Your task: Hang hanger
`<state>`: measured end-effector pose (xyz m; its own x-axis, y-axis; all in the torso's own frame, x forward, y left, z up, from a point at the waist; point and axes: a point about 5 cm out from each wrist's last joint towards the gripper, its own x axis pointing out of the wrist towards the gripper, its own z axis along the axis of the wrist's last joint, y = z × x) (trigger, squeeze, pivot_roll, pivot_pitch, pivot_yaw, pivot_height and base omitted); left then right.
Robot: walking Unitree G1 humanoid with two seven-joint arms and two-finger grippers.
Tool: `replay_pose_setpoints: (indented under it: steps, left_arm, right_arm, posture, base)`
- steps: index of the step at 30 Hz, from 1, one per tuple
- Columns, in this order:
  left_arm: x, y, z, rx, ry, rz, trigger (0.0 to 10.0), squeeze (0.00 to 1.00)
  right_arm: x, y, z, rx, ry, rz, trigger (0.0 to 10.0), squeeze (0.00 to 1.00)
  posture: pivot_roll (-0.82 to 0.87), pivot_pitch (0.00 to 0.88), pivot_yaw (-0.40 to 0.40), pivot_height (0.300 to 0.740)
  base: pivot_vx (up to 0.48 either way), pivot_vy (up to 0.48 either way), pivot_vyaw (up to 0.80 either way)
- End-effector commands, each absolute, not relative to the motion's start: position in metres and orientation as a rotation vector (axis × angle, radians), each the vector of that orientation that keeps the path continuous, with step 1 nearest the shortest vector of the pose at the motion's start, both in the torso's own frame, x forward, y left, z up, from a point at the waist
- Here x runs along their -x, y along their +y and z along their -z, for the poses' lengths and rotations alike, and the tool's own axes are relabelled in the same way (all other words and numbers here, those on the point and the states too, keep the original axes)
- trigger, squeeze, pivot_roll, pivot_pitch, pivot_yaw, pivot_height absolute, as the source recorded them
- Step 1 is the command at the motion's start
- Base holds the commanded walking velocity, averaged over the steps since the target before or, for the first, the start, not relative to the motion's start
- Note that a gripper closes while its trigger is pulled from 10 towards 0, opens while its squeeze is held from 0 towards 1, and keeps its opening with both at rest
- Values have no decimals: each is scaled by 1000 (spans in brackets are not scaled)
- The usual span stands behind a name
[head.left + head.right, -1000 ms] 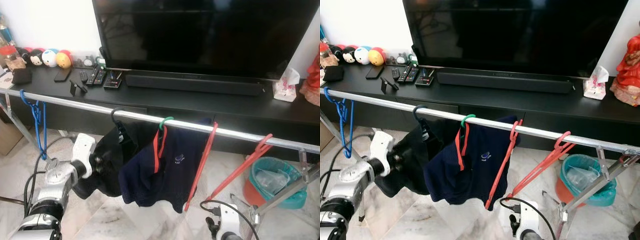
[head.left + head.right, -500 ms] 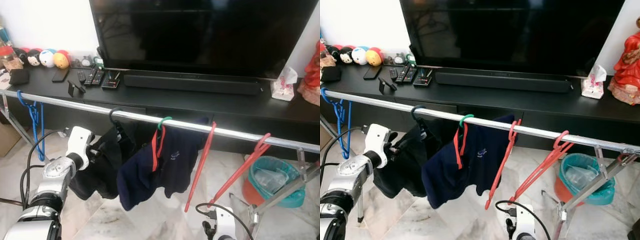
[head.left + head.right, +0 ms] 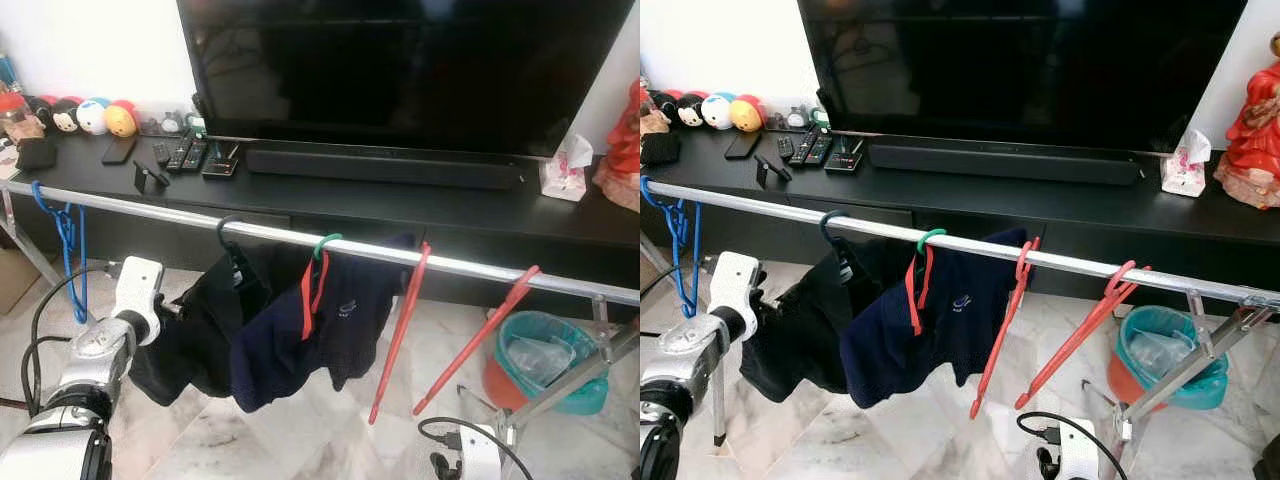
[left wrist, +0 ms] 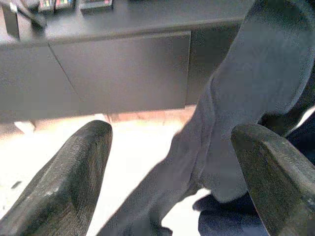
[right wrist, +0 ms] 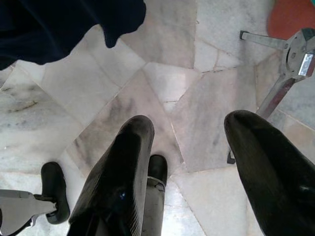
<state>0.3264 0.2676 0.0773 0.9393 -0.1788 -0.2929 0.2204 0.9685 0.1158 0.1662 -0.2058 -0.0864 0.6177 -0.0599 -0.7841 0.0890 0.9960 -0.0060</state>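
A silver clothes rail (image 3: 270, 232) runs across in front of me. On it hang a black hanger (image 3: 226, 232) carrying a black garment (image 3: 205, 330), a green-hooked hanger (image 3: 322, 245) with a navy shirt (image 3: 330, 320), and two bare red hangers (image 3: 400, 330) (image 3: 480, 340). Blue hangers (image 3: 70, 235) hang at the rail's left end. My left gripper (image 4: 170, 182) is open just left of the black garment, with nothing between its fingers (image 4: 74, 182). My right gripper (image 5: 189, 157) is open, low down and pointing at the floor.
Behind the rail a black TV bench (image 3: 400, 205) holds a large TV (image 3: 400, 70), a soundbar, remotes, plush toys (image 3: 95, 117) and a tissue pack (image 3: 562, 167). A teal bin (image 3: 545, 360) stands at lower right by the rack's leg (image 5: 285, 83). The floor is marble tile.
My left arm has drawn back to the left, away from the black garment. The right arm has sunk lower in the eye views. The clothes have swung slightly.
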Motion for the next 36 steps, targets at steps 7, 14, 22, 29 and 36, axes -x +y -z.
replay_pose_setpoints:
  steps: [7,14,22,29,36]
  left_arm:
    - [-311,272,-57,-93,383,232,10000,0]
    - [-309,258,-52,-38,400,351,10000,0]
    - [-316,255,-62,-67,348,375,10000,0]
    - [-327,248,-78,-78,240,364,10000,0]
    - [-334,227,-80,-55,199,402,10000,0]
  right_arm:
    - [-165,-205,87,-48,898,88,10000,0]
    - [-164,-204,87,-50,904,86,10000,0]
    - [-171,-199,86,-51,894,75,10000,0]
    - [-164,-197,88,-52,889,68,10000,0]
    - [-148,-210,91,-52,904,81,10000,0]
  posture:
    - [-56,0,-8,740]
    - [-56,0,-10,740]
    - [-54,0,-9,740]
    - [-52,0,-10,740]
    - [-56,0,-9,740]
  base:
    - [0,0,0]
    - [0,0,0]
    - [0,0,0]
    - [0,0,0]
    - [0,0,0]
